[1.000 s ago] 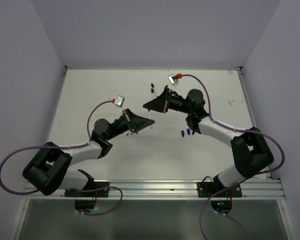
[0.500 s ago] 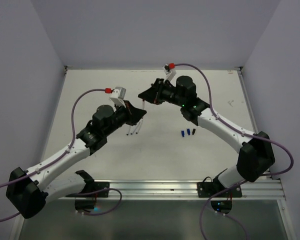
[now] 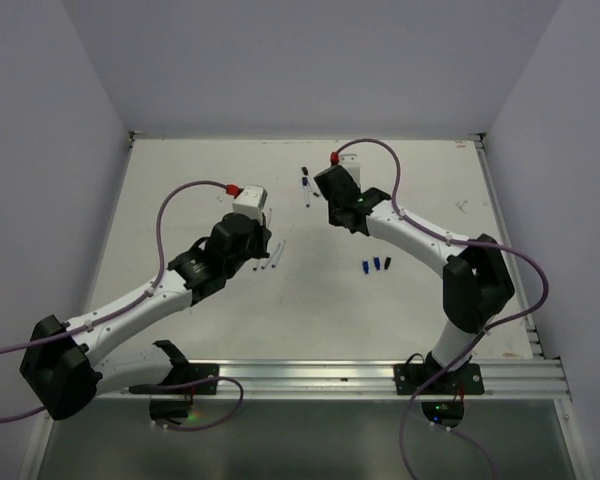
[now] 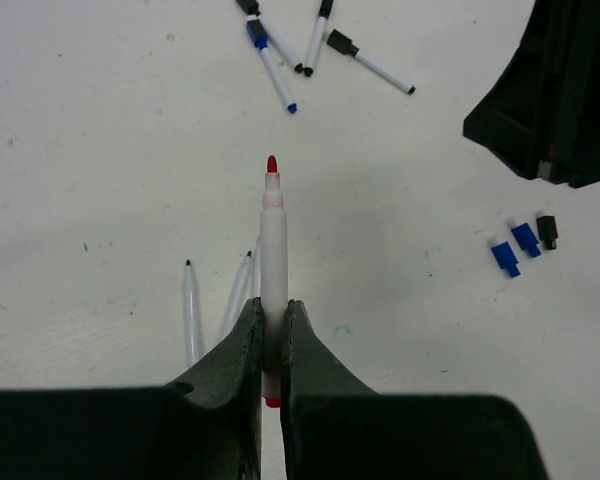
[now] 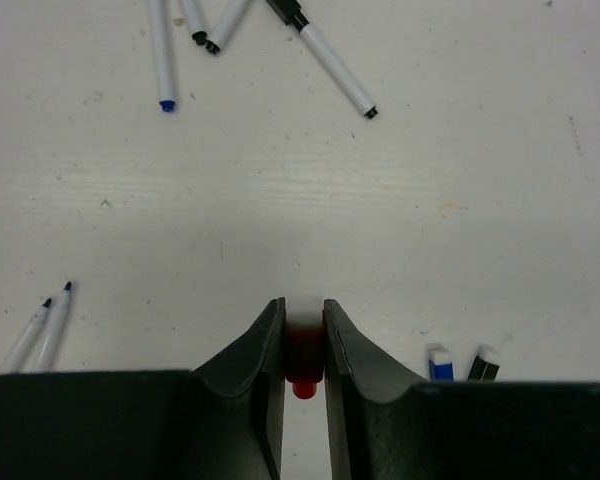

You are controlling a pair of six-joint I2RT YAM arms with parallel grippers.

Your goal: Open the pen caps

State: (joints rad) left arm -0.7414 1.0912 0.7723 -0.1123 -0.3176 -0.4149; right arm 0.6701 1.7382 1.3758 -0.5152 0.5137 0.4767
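Red plastic showed in both grips. The right gripper (image 5: 302, 318) was clenched on a stubby red cap (image 5: 303, 352), while the left gripper (image 4: 272, 315) was clamped round the white barrel of the red pen (image 4: 272, 235), whose bare tip pointed to twelve o'clock in the left wrist view. Cap and pen were well apart, one in each arm, so I judged this pen already opened and both halves waiting to be put down.

Seen from above, three loose caps (image 3: 375, 265), two blue and one black, lay in a short row at about five o'clock from the right gripper. They read as the place for finished caps, which would explain why the red cap was carried low over the table (image 3: 180, 180) with that row just off to its three o'clock in the right wrist view.

Uncapped pens (image 4: 190, 310) lay side by side just at seven o'clock of the held barrel. That was probably the stack for stripped pens, and the left arm hung right over it with the barrel level and clear of the surface.

At twelve o'clock in both wrist views a loose cluster of capped pens (image 4: 270, 60) lay fanned out, with dark and blue caps on. The job looked roughly half done.
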